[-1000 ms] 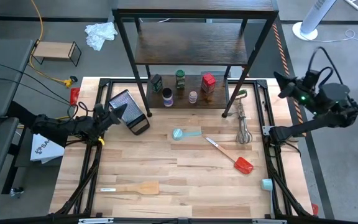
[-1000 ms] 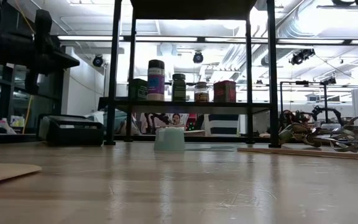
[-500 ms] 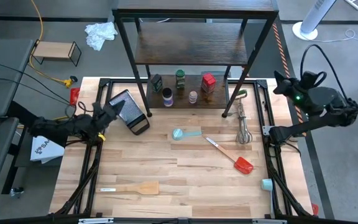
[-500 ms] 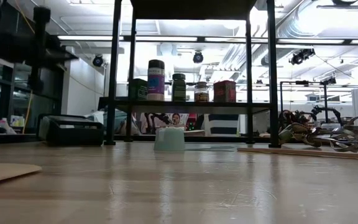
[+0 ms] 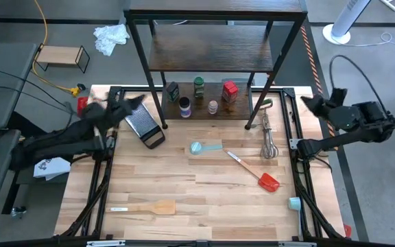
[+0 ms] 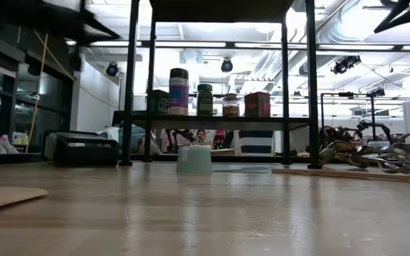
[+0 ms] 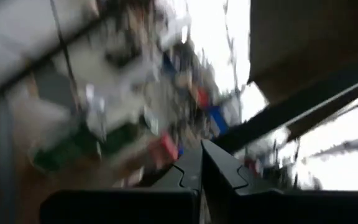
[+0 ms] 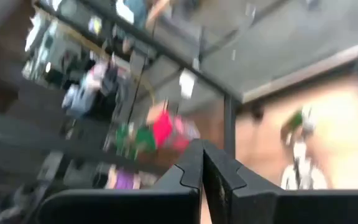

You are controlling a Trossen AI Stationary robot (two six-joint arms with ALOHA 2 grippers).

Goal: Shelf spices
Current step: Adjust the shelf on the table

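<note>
Five spice jars stand on the lowest board of the shelf, a three-tier rack of dark brown boards in a thin black metal frame set at the far edge of the surface. From above, the back row reads dark jar, green-lidded jar, then red jar. In front of them stand the dark-lidded jar with white label and the tiny pale jar. All five are upright and close together but apart. In the low view the dark-lidded jar is tallest, with a band of colour on its label. The green-lidded jar and the red jar are shorter, and the tiny pale jar is about as tall as the red jar.

The left gripper is raised over the surface's left edge, beside a black box grater. In its wrist view the jaws are closed together, holding nothing. The right gripper is over the surface's right edge, level with the shelf's lowest board; its jaws are likewise closed together and empty.

On the open surface lie a pale blue measuring scoop, a wire whisk, a red spatula and a wooden spatula.
</note>
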